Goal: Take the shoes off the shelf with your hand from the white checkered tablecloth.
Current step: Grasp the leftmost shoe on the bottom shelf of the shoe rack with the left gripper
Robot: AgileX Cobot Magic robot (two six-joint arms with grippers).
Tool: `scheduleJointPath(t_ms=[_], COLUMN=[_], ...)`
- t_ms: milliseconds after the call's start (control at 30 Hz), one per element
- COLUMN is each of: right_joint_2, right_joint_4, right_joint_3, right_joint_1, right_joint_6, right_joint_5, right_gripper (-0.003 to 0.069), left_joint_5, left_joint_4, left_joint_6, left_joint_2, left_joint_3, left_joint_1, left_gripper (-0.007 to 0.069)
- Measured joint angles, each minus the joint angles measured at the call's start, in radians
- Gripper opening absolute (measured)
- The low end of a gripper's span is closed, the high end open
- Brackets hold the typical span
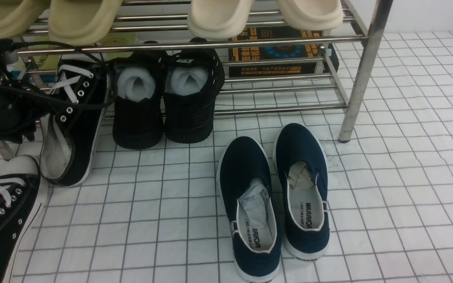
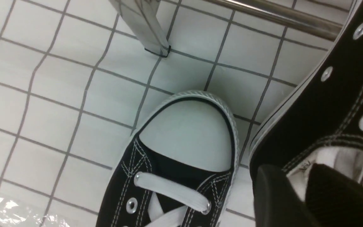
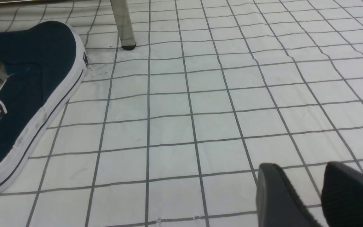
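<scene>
- Left gripper (image 2: 295, 171): jaws parted part-way, fingertips separated, over the heel end of one black canvas sneaker. No clear grip seen; contact with the shoe cannot be told.
- Right gripper (image 3: 301, 167): jaws parted part-way, nothing between them, above the white checkered tablecloth (image 3: 169, 132).
- Upper sneaker (image 1: 89, 129): tilted, toe within the lower tier of the steel shoe rack (image 1: 358, 82), heel end projecting forward and down. Whether the heel touches the cloth cannot be told.
- Lower sneaker (image 1: 10, 216): upright on the cloth at the rack's left front, white toe cap toward the rack, near the other's heel.
- All-black shoes (image 1: 163, 114), a pair with white stuffing: side by side at the lower tier, right of the upper sneaker, heels outward.
- Navy slip-ons (image 1: 246, 169): both on the cloth in front of the rack, toes toward it; pale stuffing inside.
- Olive clogs (image 1: 81, 23) and cream clogs (image 1: 220, 19): on the upper tier, partly out of frame.
- Black printed box (image 1: 275, 51): behind the lower-tier tubes, right side.
</scene>
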Motion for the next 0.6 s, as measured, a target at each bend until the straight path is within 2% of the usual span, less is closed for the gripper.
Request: scheduleJointPath(t_ms=[133, 300, 467, 600], right_joint_2=[0.000, 0.000, 0.000, 0.000], right_joint_4=[0.000, 0.000, 0.000, 0.000], right_joint_3=[0.000, 0.000, 0.000, 0.000], right_joint_1=[0.000, 0.000, 0.000, 0.000], right_joint_6=[0.000, 0.000, 0.000, 0.000], right_joint_5=[0.000, 0.000, 0.000, 0.000], right_gripper=[0.0239, 0.0239, 0.0239, 0.0239], left_joint_5=[0.005, -0.029, -0.079, -0.122], left_joint_4=[-0.052, -0.115, -0.115, -0.085], left_joint_6=[0.060, 0.143, 0.156, 0.158], left_joint_2=[0.005, 0.043, 0.084, 0.122], left_joint_3=[-0.005, -0.005, -0.005, -0.005], left_joint_1=[0.000, 0.000, 0.000, 0.000], left_gripper=[0.0324, 0.0405, 0.0412, 0.0382])
